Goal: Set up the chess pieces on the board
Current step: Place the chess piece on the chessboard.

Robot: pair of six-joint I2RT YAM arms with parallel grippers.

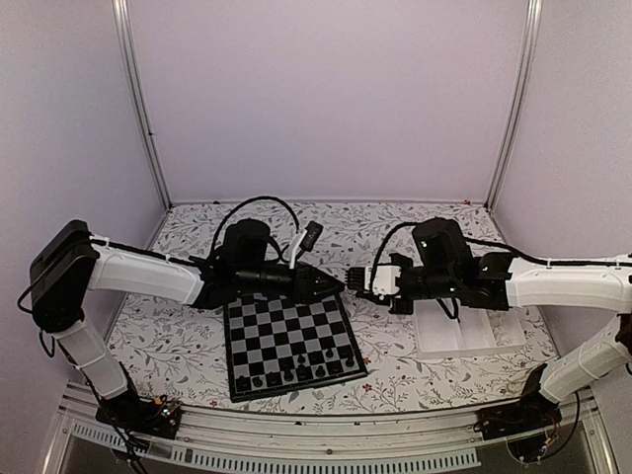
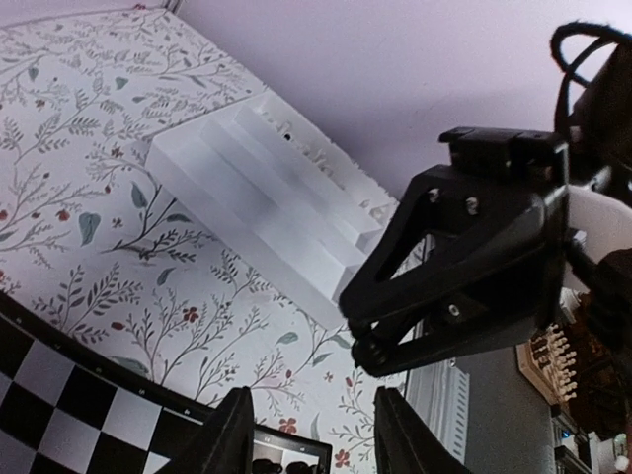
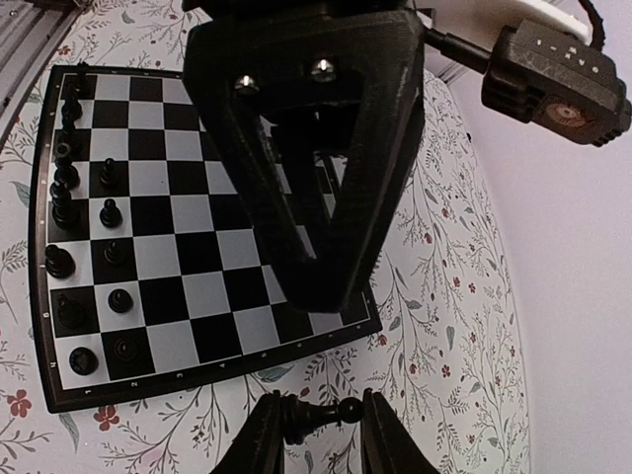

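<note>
The board (image 1: 286, 326) lies in front of the left arm, with several black chess pieces (image 1: 296, 371) in its two near rows. In the right wrist view those pieces (image 3: 89, 227) line the left side of the board (image 3: 197, 267). My right gripper (image 3: 320, 405) is shut on a black pawn (image 3: 314, 419) that lies sideways between the fingers, above the floral cloth just off the board's far right corner. My left gripper (image 2: 314, 397) is open and holds nothing. It hovers tip to tip with the right gripper (image 1: 355, 278) over that same corner.
A white compartmented tray (image 1: 454, 336) sits on the floral cloth under the right arm, and it also shows in the left wrist view as the tray (image 2: 247, 188). Pale walls and metal posts close the table at the back and sides.
</note>
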